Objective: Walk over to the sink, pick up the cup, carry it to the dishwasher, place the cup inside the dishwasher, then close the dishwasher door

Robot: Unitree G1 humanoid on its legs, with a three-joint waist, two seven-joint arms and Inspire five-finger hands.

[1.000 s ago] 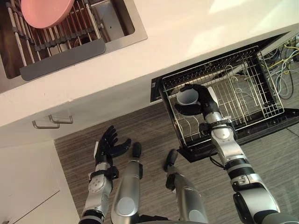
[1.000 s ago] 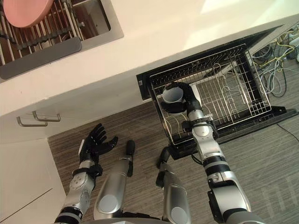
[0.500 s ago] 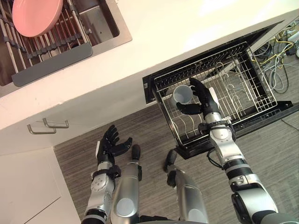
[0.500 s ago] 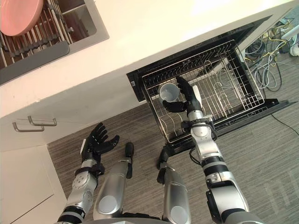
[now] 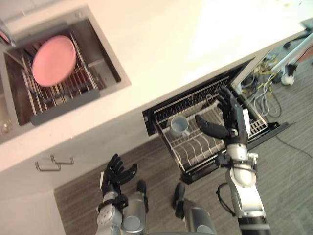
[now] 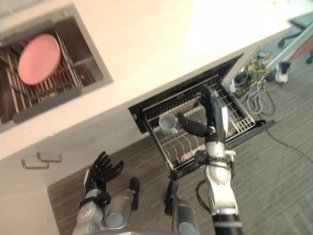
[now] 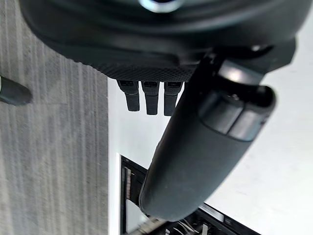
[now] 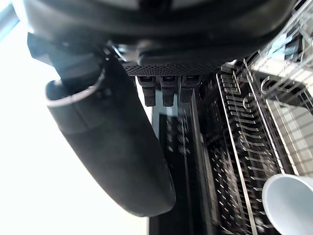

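Left eye view: I see the cup [image 5: 179, 126] in the rack [image 5: 195, 149] of the open dishwasher [image 5: 148, 119], at the rack's end nearer the sink [image 5: 110, 68]. The right robot hand [image 5: 230, 120] hangs over the rack beside the cup, fingers spread, empty. The left robot hand [image 5: 117, 172] is low over the floor [image 5: 78, 196], fingers splayed, empty. A pink plate [image 5: 54, 59] stands in the sink, which is set in the white bench [image 5: 161, 39].

Right eye view: a clear gap between the right thumb and the cup.

Left wrist view: fingers straight, thumb out, floor beyond.

Right wrist view: fingers straight, rack wires past them. The cup's pale rim is clear of the hand.
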